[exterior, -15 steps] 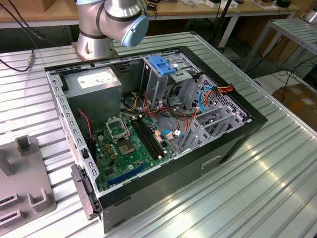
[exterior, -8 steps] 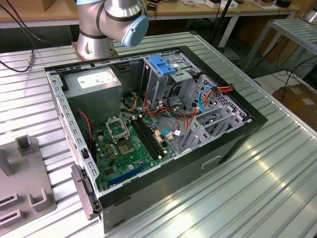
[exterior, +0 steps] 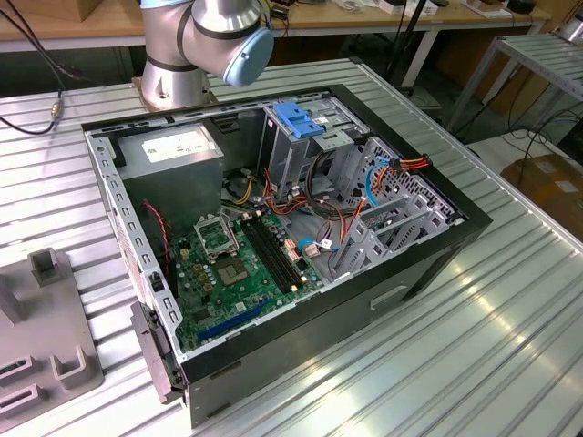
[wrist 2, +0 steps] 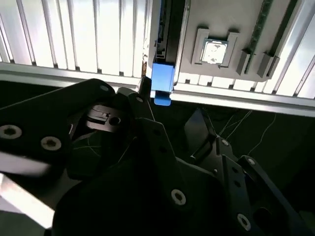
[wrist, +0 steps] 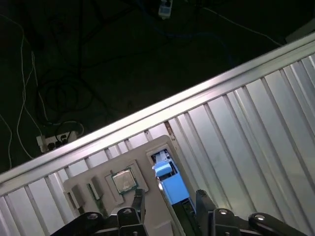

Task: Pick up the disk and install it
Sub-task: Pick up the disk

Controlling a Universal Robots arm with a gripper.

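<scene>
Pincer point(wrist: 171, 199) hangs over the ribbed metal tabletop point(wrist: 246, 128) near its edge, its two black fingers point(wrist: 138, 199) spread apart and gripping nothing. Right between them in the first wrist view, the disk point(wrist: 170, 186) stands on edge in a slot of a grey holder point(wrist: 88, 187), blue end nearest the pincer; neither finger seems to touch it. A silvery chip point(wrist: 124, 181) sits in the same holder, just beside the disk. In the exterior view, an open computer case point(exterior: 428, 264) lies on the tabletop.
</scene>
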